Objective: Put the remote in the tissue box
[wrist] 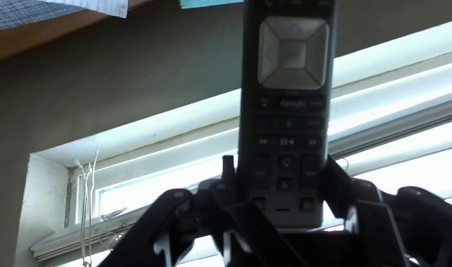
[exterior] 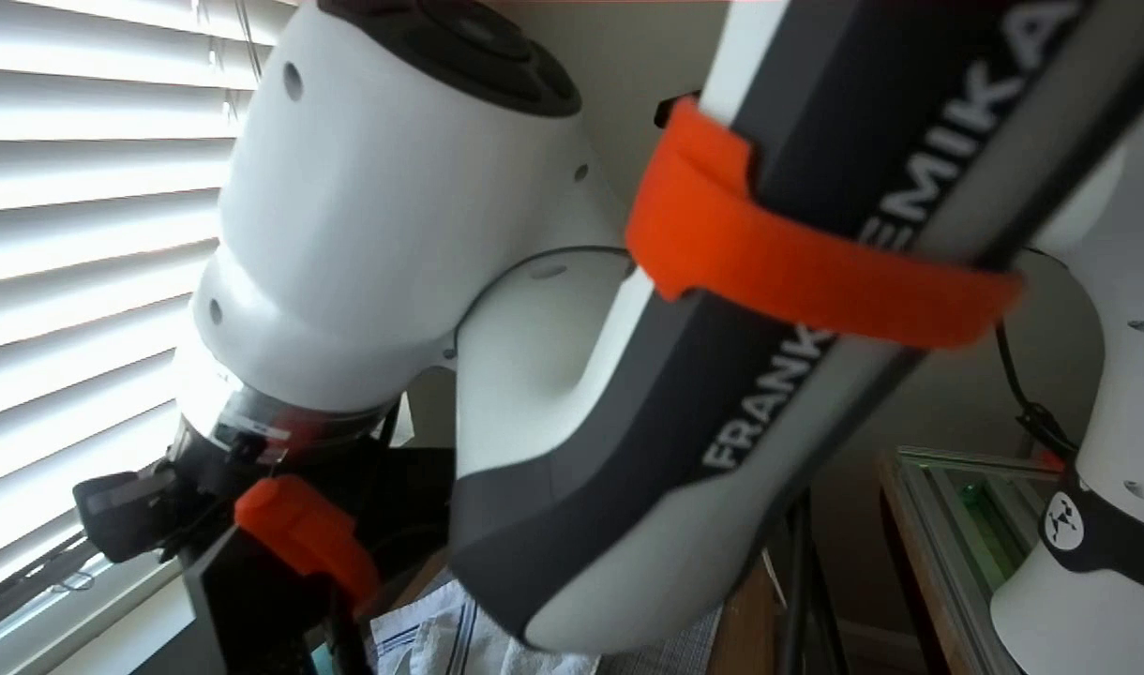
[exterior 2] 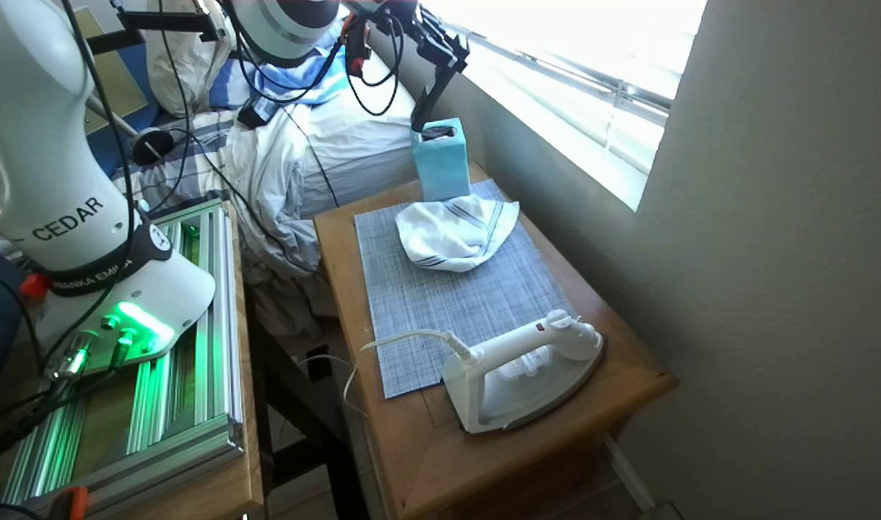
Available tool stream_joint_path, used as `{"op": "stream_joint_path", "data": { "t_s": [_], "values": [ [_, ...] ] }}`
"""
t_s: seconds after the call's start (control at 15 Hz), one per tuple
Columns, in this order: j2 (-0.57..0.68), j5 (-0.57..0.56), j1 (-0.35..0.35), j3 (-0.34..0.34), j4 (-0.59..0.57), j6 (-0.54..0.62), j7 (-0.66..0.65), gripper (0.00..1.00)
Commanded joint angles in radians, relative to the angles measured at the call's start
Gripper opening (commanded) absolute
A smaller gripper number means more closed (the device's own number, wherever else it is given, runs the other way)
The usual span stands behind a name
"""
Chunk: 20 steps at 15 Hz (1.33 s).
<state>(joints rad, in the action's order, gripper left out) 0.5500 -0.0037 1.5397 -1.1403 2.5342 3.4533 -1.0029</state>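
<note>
The slim black remote (wrist: 287,111) fills the middle of the wrist view, buttons facing the camera. My gripper (wrist: 283,174) is shut on the remote near its bottom end, one finger on each side. In an exterior view the remote (exterior 2: 430,97) hangs tilted down from the gripper (exterior 2: 451,59). Its lower end is at the top left rim of the upright teal tissue box (exterior 2: 443,167); I cannot tell if it touches. The box has a dark opening on top. Only an edge of the box (wrist: 211,3) shows in the wrist view.
The box stands at the far end of a wooden table (exterior 2: 426,469), by the window sill (exterior 2: 556,123) and wall. A white cloth (exterior 2: 455,235) lies on a grey mat (exterior 2: 411,318) before it. A white iron (exterior 2: 527,368) stands at the near end.
</note>
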Motion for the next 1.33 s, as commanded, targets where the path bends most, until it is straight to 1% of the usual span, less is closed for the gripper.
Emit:
{"op": "stream_joint_path", "data": {
  "t_s": [0.0,0.07,0.2,0.27,0.33,0.4,0.53,0.6,0.73,0.87,0.93,1.0,1.07,1.13,1.27],
  "values": [
    [0.025,0.253,0.069,-0.006,0.027,0.016,0.191,0.32],
    [0.026,0.308,0.084,-0.017,0.027,0.015,0.244,0.32],
    [-0.009,0.370,0.077,-0.013,0.025,0.009,0.350,0.32],
    [-0.045,0.379,0.059,-0.004,0.025,0.011,0.403,0.32],
    [-0.137,0.348,0.022,0.017,0.035,0.011,0.469,0.32],
    [-0.007,0.440,0.038,0.044,0.007,0.006,0.437,0.57],
    [-0.058,0.441,0.015,0.051,0.008,0.007,0.497,0.57],
    [-0.081,0.441,0.007,0.054,0.009,0.007,0.516,0.32],
    [-0.171,0.400,-0.058,0.105,0.015,0.007,0.615,0.32],
    [-0.199,0.390,-0.115,0.157,0.014,0.023,0.669,0.32],
    [-0.190,0.304,-0.115,0.135,0.018,0.030,0.609,0.32],
    [-0.207,0.280,-0.146,0.151,0.019,0.046,0.624,0.32],
    [-0.242,0.336,-0.209,0.217,0.012,0.064,0.716,0.32],
    [-0.263,0.325,-0.249,0.245,0.012,0.079,0.736,0.32],
    [-0.296,0.311,-0.366,0.349,0.002,0.108,0.779,0.32]
  ]
}}
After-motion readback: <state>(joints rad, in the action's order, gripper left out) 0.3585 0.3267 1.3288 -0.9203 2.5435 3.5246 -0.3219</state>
